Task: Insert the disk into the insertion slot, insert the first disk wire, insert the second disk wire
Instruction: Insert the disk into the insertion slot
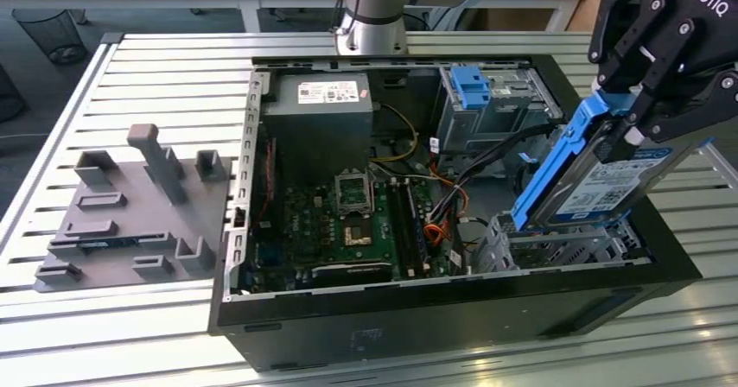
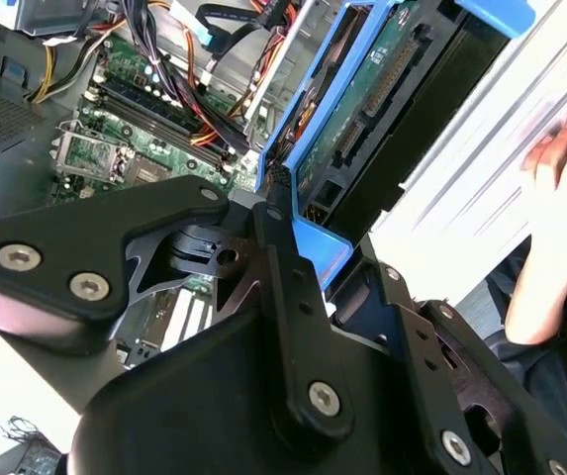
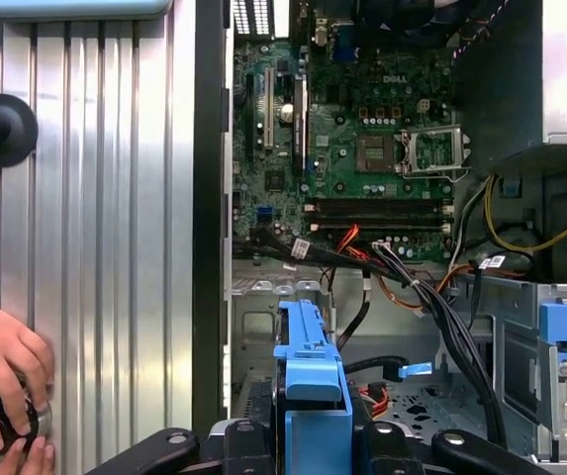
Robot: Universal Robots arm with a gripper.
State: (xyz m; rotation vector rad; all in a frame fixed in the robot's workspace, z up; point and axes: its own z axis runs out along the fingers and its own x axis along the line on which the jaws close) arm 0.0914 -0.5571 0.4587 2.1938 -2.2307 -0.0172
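Exterior view: gripper (image 1: 632,136) clamped on tilted disk (image 1: 611,188), lower end at slot (image 1: 554,250), case's (image 1: 461,318) right near corner. Second wrist view: fingers (image 2: 283,257) pinching disk's blue edge. First wrist view: hand (image 3: 1,366) outside case.

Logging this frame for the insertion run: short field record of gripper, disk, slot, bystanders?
gripper: shut on the disk, over the case's corner at the exterior view's right
disk: tilted, lower end at the insertion slot's top, not seated
cables: loose in the case, none on the disk
hand: a person's, on the table beside the case, in the first wrist view
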